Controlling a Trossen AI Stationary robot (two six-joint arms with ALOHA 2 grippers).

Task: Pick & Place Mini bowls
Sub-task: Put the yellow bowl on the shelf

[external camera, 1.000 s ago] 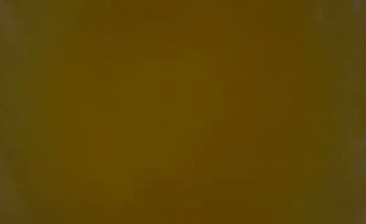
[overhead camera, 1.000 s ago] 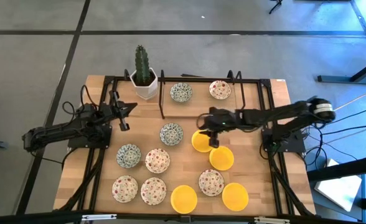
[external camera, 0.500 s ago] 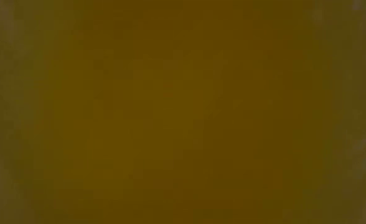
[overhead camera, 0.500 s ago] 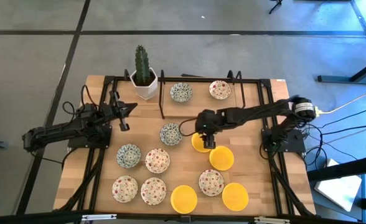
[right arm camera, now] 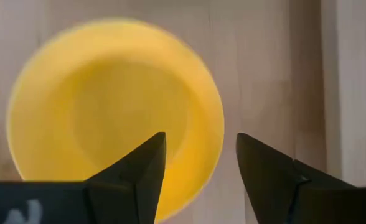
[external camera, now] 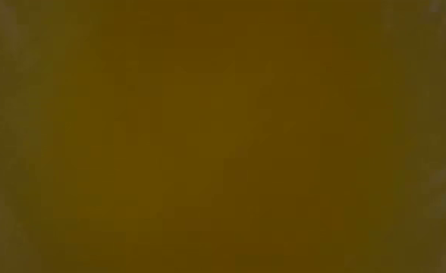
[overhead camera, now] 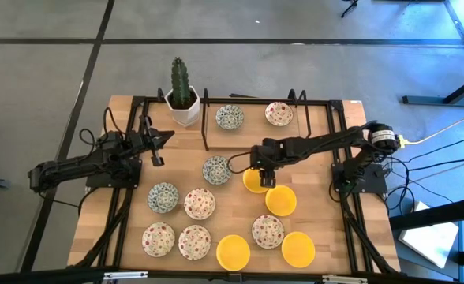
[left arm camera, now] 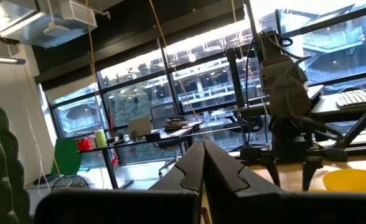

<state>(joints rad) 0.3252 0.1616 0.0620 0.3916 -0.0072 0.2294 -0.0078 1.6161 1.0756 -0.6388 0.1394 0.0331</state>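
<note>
Yellow fills the right wrist view: a plain yellow mini bowl (right arm camera: 114, 112) sits on the pale wooden table (right arm camera: 264, 74), and the right gripper (right arm camera: 200, 171) hangs directly over it with its two dark fingers (right arm camera: 139, 171) spread apart, one over the bowl's inside and the other over bare wood just past the rim, holding nothing. From above, that right gripper (overhead camera: 267, 175) is near the table's centre, its arm reaching in from 3 o'clock, and the same yellow bowl (overhead camera: 253, 181) lies under it, touching a second yellow bowl (overhead camera: 281, 200) at its 4 o'clock. Two more yellow bowls (overhead camera: 233, 250) (overhead camera: 297, 248) lie towards 6 o'clock, with a red-speckled bowl (overhead camera: 267, 230) between and just above them. Three more red-speckled bowls (overhead camera: 200, 203) (overhead camera: 159, 239) (overhead camera: 194, 241) cluster towards 7 o'clock, beside a blue-green patterned bowl (overhead camera: 162, 196); another patterned bowl (overhead camera: 217, 169) lies just at 9 o'clock of the right gripper. At 12 o'clock a patterned bowl (overhead camera: 230, 117) and a speckled one (overhead camera: 278, 113) sit inside a black frame (overhead camera: 206, 118), next to a cactus in a white pot (overhead camera: 182, 99). The left gripper (overhead camera: 157, 146) waits at 9 o'clock, its fingers (left arm camera: 198, 168) pressed together and empty. The low view shows only a murky yellow-brown blur.
</note>
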